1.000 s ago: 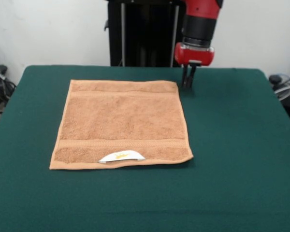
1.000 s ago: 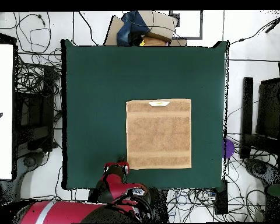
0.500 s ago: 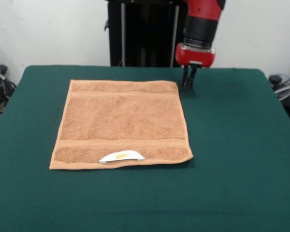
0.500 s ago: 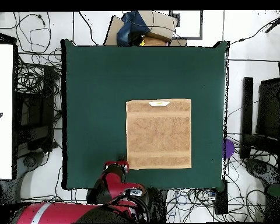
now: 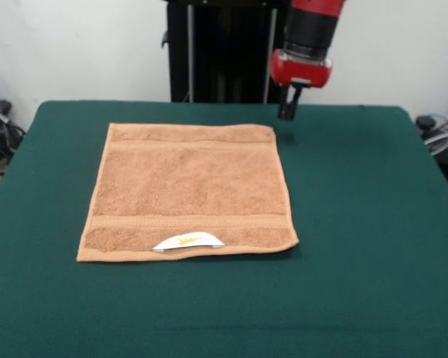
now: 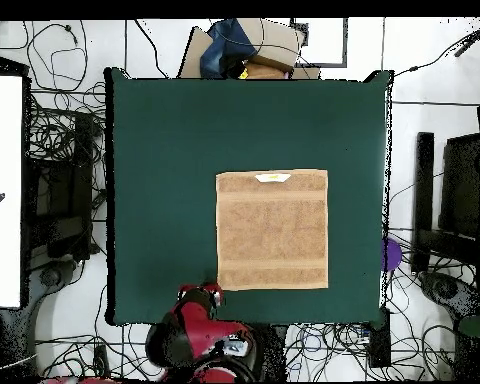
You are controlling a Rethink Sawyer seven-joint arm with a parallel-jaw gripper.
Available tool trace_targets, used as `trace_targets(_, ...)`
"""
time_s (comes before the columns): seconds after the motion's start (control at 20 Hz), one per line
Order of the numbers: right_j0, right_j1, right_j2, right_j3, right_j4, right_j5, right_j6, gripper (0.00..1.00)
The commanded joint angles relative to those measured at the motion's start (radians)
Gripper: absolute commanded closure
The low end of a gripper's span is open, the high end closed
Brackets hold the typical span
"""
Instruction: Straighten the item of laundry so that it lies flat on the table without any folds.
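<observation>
The tan terry towel [image 5: 188,191] lies spread flat on the dark green table [image 5: 358,224], with border bands near its far and near edges. Its white label with a yellow mark [image 5: 187,241] sits at the near edge in the front view. In the overhead view the towel [image 6: 272,230] lies right of the table's [image 6: 164,150] middle. My gripper [image 5: 287,112] hangs above the table just beyond the towel's far right corner, clear of the cloth, its fingers together and empty. In the overhead view the red wrist [image 6: 198,298] covers the gripper.
The black pedestal [image 5: 224,52] stands behind the table's far edge. Cables and equipment [image 6: 54,150] lie on the floor around the table. A cardboard box [image 6: 249,50] sits beyond the table's top edge in the overhead view.
My gripper has barely moved beside the towel's far right corner. The towel has not moved.
</observation>
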Motion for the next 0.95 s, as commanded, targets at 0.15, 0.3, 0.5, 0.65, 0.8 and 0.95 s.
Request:
trace_targets(0.15, -0.099, -0.182, -0.052, 0.125, -0.126, 0.057, 0.144, 1.0)
trace_targets(0.3, -0.126, -0.208, -0.049, 0.141, -0.167, 0.066, 0.139, 1.0)
trace_targets(0.5, -0.138, -0.231, -0.054, 0.157, -0.185, 0.046, 0.154, 1.0)
trace_targets(0.65, -0.133, -0.23, -0.059, 0.156, -0.184, 0.04, 0.158, 1.0)
trace_targets(0.8, -0.125, -0.224, -0.058, 0.152, -0.174, 0.04, 0.162, 1.0)
trace_targets(0.95, -0.121, -0.21, -0.061, 0.148, -0.179, 0.05, 0.148, 1.0)
